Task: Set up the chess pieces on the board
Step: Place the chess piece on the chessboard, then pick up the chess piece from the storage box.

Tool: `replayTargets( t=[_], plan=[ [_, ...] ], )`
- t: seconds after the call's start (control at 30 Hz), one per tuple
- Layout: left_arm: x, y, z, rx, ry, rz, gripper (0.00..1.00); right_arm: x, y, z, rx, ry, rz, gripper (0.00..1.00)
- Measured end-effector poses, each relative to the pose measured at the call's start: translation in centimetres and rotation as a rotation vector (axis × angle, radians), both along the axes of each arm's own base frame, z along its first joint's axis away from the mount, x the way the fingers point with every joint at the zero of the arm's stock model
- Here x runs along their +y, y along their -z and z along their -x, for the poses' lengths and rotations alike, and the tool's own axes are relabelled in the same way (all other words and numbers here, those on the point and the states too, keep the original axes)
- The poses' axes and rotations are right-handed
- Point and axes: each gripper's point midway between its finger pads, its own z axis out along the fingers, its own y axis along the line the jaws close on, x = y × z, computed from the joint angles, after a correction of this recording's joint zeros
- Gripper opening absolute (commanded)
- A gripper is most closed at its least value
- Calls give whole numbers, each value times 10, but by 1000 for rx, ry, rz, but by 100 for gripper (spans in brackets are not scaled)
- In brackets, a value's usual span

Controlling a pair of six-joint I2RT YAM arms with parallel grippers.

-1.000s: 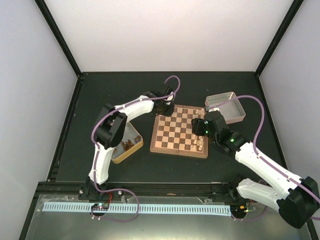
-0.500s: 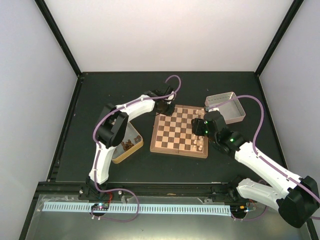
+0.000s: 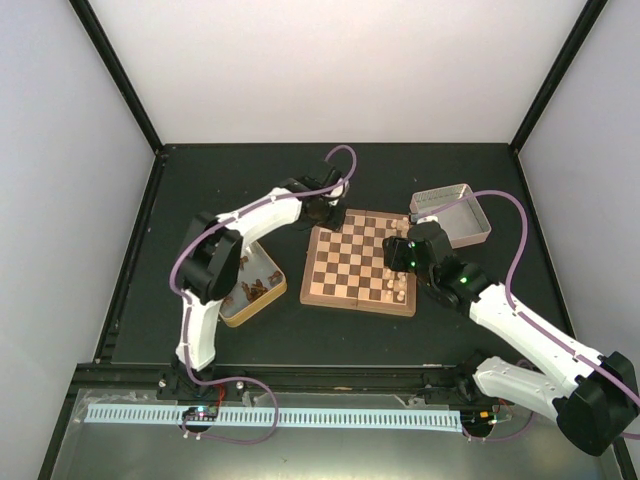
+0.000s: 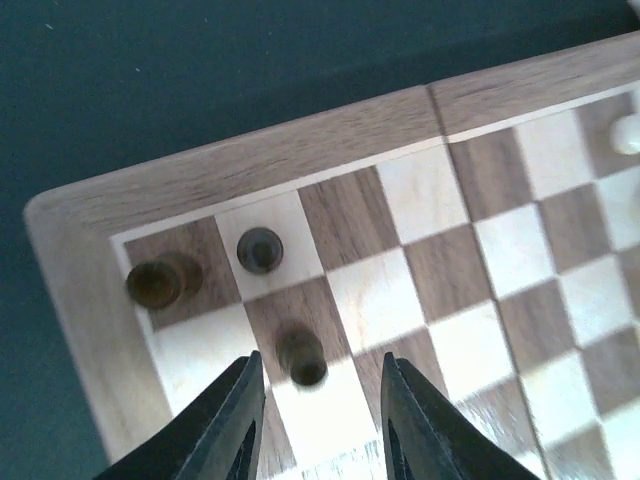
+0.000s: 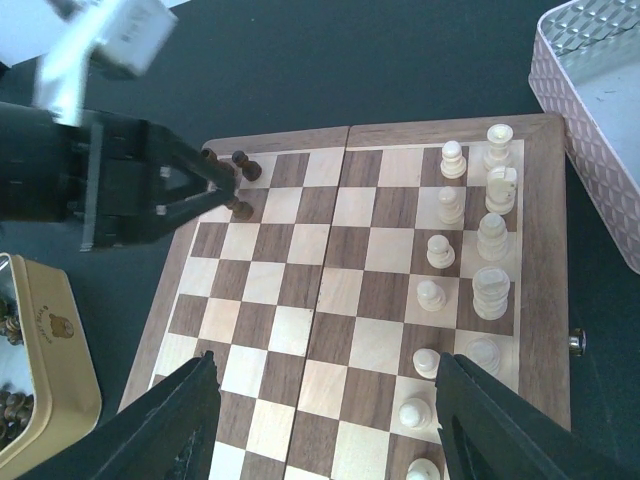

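The board [image 3: 345,262] lies mid-table. Three dark chess pieces stand in its far left corner: two in the corner squares [image 4: 155,283] [image 4: 260,250] and a third [image 4: 302,357] one row in. My left gripper [image 4: 320,357] hovers over that third piece, open; its fingers [image 4: 235,420] flank the piece without touching it. The right wrist view shows the same left gripper [image 5: 232,190] at the corner pieces [image 5: 240,208]. My right gripper [image 5: 325,357] hangs open above the board's right half, with nothing between its fingers.
Pale cream pieces [image 5: 490,235] stand in two rows along the board's right side. A gold tin [image 3: 255,288] holding more dark pieces sits left of the board. A silver tin [image 3: 455,215] sits at the board's far right corner.
The left gripper's jaws have spread apart, letting go of the dark piece, which now stands on its square. The left arm's elbow has swung left. The right arm has not moved.
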Motion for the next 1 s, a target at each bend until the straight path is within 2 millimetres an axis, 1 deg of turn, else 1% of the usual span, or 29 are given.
replayTargets(
  t=[0.07, 0.17, 0.2, 0.27, 0.33, 0.4, 0.5, 0.6, 0.7, 0.8, 0.87, 1.0],
  plan=[
    [2, -17, 5, -17, 2, 19, 36, 0, 0, 0, 0, 0, 0, 60],
    [7, -50, 12, -64, 0, 56, 37, 0, 0, 0, 0, -1, 0, 60],
    [9, -58, 15, -74, -4, 65, 37, 0, 0, 0, 0, -1, 0, 60],
    [17, -69, 23, -89, -26, 73, 37, 0, 0, 0, 0, -1, 0, 60],
    [30, -73, 32, -95, -62, 69, 37, 0, 0, 0, 0, 0, -1, 60],
    [46, -70, 44, -86, -109, 53, 38, 0, 0, 0, 0, 0, -1, 60],
    [74, -58, 62, -63, -185, 25, 37, 0, 0, 0, 1, -2, -2, 60],
    [109, -45, 84, -33, -271, 2, 35, 1, 0, 1, 3, -6, -4, 60],
    [142, -38, 102, -18, -357, -3, 34, 3, 2, 1, 10, -13, -6, 60],
    [169, -32, 116, -16, -434, -2, 34, 5, 6, 1, 24, -19, -2, 60],
    [181, -27, 123, -8, -470, -6, 34, 6, 9, 0, 32, -23, 0, 60],
    [192, -14, 130, 27, -496, -27, 35, 8, 12, 0, 43, -30, 0, 60]
  ],
)
